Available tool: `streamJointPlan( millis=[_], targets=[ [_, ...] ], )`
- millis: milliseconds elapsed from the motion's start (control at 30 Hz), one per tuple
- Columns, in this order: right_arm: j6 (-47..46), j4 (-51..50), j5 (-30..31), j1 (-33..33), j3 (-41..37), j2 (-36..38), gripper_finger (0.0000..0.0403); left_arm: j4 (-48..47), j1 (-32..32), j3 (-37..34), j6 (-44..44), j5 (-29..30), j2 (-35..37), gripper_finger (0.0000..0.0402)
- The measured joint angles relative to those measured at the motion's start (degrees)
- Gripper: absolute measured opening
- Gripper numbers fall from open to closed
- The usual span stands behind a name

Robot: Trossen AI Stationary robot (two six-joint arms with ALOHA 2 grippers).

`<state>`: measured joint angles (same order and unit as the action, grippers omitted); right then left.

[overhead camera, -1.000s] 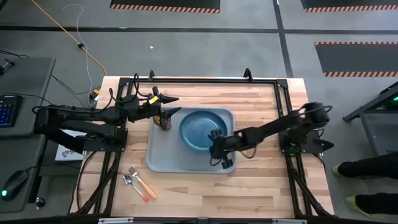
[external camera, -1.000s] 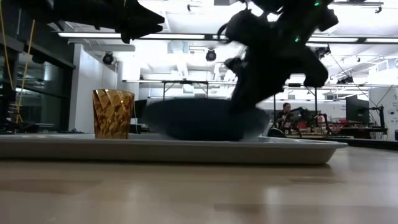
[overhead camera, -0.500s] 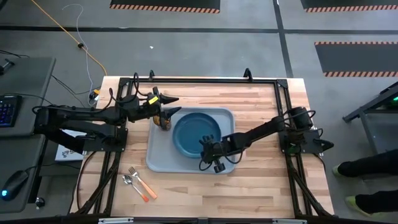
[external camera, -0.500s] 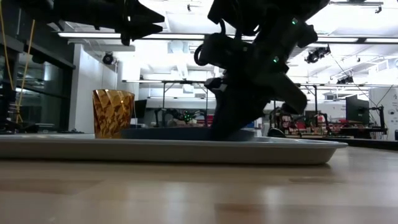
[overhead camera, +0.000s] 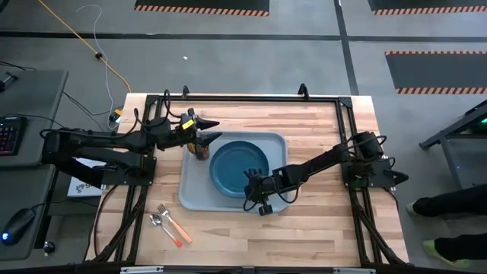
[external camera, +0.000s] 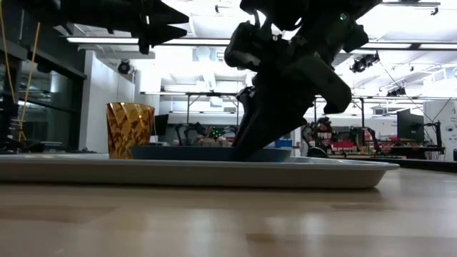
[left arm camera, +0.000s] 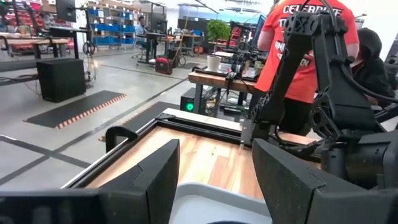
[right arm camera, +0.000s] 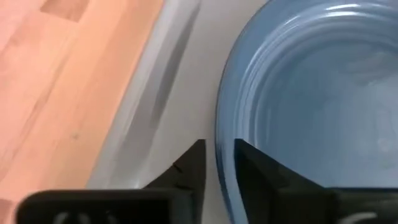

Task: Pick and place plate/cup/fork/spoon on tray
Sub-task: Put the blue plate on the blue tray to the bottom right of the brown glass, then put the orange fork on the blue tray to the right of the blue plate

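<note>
The dark blue plate [overhead camera: 238, 169] lies flat on the pale grey-blue tray [overhead camera: 194, 194]. My right gripper [overhead camera: 255, 186] is at the plate's near right rim and opening to let it go. The amber cup [overhead camera: 201, 148] stands upright on the tray's far left corner, also in the low view [external camera: 130, 130]. My left gripper [overhead camera: 215, 129] hovers open and empty above the cup. The fork [overhead camera: 175, 223] and the spoon [overhead camera: 161, 227] lie side by side on the table, near and to the left of the tray. My right gripper straddles the plate's near right rim [right arm camera: 221, 146], one finger [right arm camera: 189, 165] outside the rim and one [right arm camera: 255, 168] inside the plate. The fingers slant down from the table's right side. The plate rests flat on the tray [right arm camera: 155, 93].
Bare wooden table lies near and to the right of the tray [overhead camera: 319, 228]. A black frame [overhead camera: 251, 97] runs along the table's edges. Beyond the table a person in an orange shirt [left arm camera: 292, 37] stands in the left wrist view.
My right gripper has carried the plate toward the table's left and down. The plate, raised and blurred a second ago, now lies flat on the tray, nearer the cup. My left gripper has kept still.
</note>
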<state>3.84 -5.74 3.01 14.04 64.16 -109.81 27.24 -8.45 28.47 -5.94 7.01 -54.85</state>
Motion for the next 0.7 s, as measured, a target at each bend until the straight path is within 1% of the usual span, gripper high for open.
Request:
streamJointPlan(
  millis=[67, 167, 233, 300, 367, 467, 533, 567, 633, 700],
  targets=[
    [-1.03, -0.82, 0.62, 0.00, -0.03, 0.40, 0.0106, -0.02, 0.29, 0.00, 0.01, 0.00, 0.13, 0.0193],
    [-0.08, -1.45, 1.30, -0.06, -0.07, 1.83, 0.0148, 0.02, 0.36, 0.02, 0.05, -0.04, 0.32, 0.0193],
    [1.08, -2.95, 1.25, -0.08, -0.07, 3.80, 0.0174, -0.05, 0.34, 0.02, 0.83, -0.02, 0.59, 0.0193],
    [1.32, -6.57, 1.26, -0.05, -0.07, 6.61, 0.0195, -0.44, 0.31, 0.02, 2.50, -0.13, 1.28, 0.0193],
    [0.63, -10.93, 1.35, -0.30, -0.08, 10.03, 0.0211, -1.31, 0.31, 0.02, 4.09, -2.02, 2.18, 0.0193],
    [-2.65, -16.47, 3.26, -0.52, -0.98, 15.42, 0.0224, -4.32, 0.31, 0.03, 6.04, -8.10, 4.10, 0.0193],
    [-4.95, -16.85, 5.21, -0.53, -3.78, 19.54, 0.0226, -9.83, 0.44, 1.10, 6.17, -11.51, 5.59, 0.0193],
    [-6.14, -16.22, 5.82, -0.45, -6.01, 21.76, 0.0227, -14.35, 0.79, 2.38, 6.19, -12.23, 6.15, 0.0193],
    [-9.56, -13.92, 7.03, -0.15, -11.20, 26.30, 0.0227, -25.63, 2.47, 5.84, 6.19, -12.31, 6.44, 0.0193],
    [-13.39, -11.41, 9.09, 0.17, -16.90, 31.11, 0.0227, -36.48, 5.65, 9.55, 6.06, -12.34, 5.59, 0.0193]
  ],
)
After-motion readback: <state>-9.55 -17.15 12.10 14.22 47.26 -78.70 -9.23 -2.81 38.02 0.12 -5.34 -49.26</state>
